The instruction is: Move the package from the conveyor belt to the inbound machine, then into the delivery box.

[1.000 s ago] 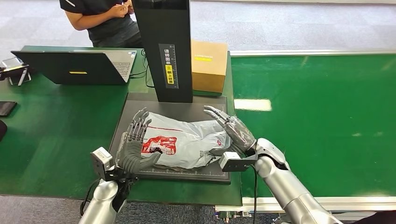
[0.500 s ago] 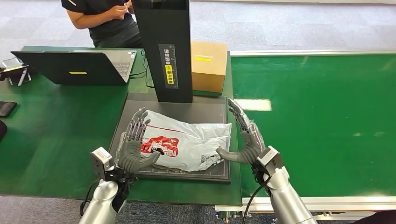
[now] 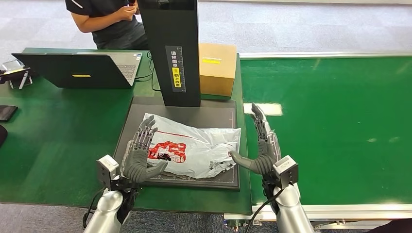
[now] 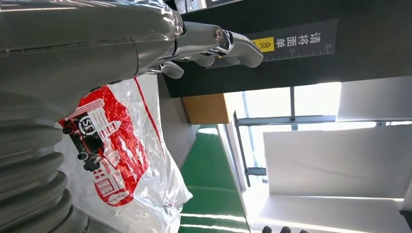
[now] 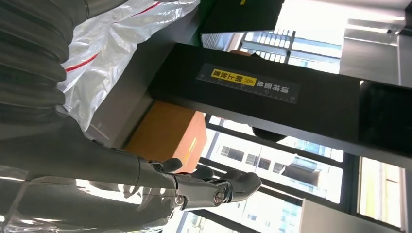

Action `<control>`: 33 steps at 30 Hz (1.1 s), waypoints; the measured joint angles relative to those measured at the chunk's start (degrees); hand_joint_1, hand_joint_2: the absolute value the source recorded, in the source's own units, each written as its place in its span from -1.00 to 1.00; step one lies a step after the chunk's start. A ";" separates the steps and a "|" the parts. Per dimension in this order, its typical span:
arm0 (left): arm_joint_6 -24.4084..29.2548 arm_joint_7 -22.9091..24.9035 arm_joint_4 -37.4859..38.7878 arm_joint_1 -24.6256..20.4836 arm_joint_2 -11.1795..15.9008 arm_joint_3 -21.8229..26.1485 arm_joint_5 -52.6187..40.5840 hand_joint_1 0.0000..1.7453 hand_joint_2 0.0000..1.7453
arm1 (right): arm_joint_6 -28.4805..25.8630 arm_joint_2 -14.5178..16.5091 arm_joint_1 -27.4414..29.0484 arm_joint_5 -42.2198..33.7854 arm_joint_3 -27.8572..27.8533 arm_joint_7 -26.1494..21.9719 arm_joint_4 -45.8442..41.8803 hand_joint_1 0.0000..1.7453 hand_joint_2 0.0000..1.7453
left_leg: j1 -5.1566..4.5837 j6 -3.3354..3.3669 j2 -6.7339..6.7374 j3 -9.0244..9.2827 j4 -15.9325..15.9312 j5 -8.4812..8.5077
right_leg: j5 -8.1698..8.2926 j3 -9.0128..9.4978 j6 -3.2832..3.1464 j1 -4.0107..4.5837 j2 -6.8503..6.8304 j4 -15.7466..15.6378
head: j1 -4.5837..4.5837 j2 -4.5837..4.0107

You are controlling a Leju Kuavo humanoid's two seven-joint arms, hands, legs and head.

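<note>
The package [image 3: 194,148], a grey-white plastic mail bag with a red print, lies flat on the dark plate [image 3: 214,114] of the inbound machine. My left hand [image 3: 141,153] is held open at its left end, fingers stretched out over the bag and thumb along its near edge. My right hand [image 3: 262,145] stands open just off the plate's right edge, fingers straight, thumb pointing toward the bag's right end without holding it. The left wrist view has the red print of the package [image 4: 121,160] beside my hand [image 4: 214,46]. The right wrist view has the package [image 5: 121,43] near my right hand [image 5: 194,187].
The machine's black column [image 3: 172,53] rises behind the plate, with a brown cardboard box [image 3: 217,68] to its right. A laptop [image 3: 80,70] sits on the green table at the left, a person [image 3: 109,22] behind it. The green conveyor belt [image 3: 330,126] stretches right.
My right hand came off the package's right end and swung right, past the plate's edge, turning edge-on. The bag settled flat. My left hand hardly moved.
</note>
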 joint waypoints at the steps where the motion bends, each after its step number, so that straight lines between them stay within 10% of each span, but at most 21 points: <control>1: -0.09 0.08 -0.04 0.01 -0.02 0.02 -0.08 -1.00 1.00 | 0.20 0.24 0.21 0.24 -0.37 0.22 -0.11 -1.00 1.00 | 0.00 0.00 0.00 0.00 0.00 0.00 | 0.00 0.00 0.00 0.00 0.00 0.00 | 0.00 0.00; 22: 19.29 11.19 -0.92 -2.70 -0.08 -5.26 -36.11 -1.00 1.00 | 3.67 2.07 2.20 -0.36 -5.55 0.96 -1.43 -1.00 1.00 | 0.00 0.00 0.00 0.01 0.01 0.00 | 0.00 0.00 0.00 0.00 0.00 0.00 | 0.00 0.00; 30: 19.26 19.60 2.70 -5.96 -0.03 -8.44 -46.60 -1.00 1.00 | 3.85 2.33 2.18 -0.37 -5.96 0.83 -1.38 -1.00 1.00 | 0.00 0.00 0.00 0.00 0.01 0.00 | 0.00 0.00 0.00 0.00 0.00 0.00 | 0.00 0.00; 33: 17.62 21.01 5.78 -6.83 -0.03 -8.88 -47.79 -0.42 1.00 | 3.84 2.34 2.14 -0.37 -6.14 0.83 -1.18 -1.00 1.00 | 0.00 0.00 0.00 0.00 0.01 0.00 | 0.00 0.00 0.00 0.00 0.00 0.00 | 0.00 0.00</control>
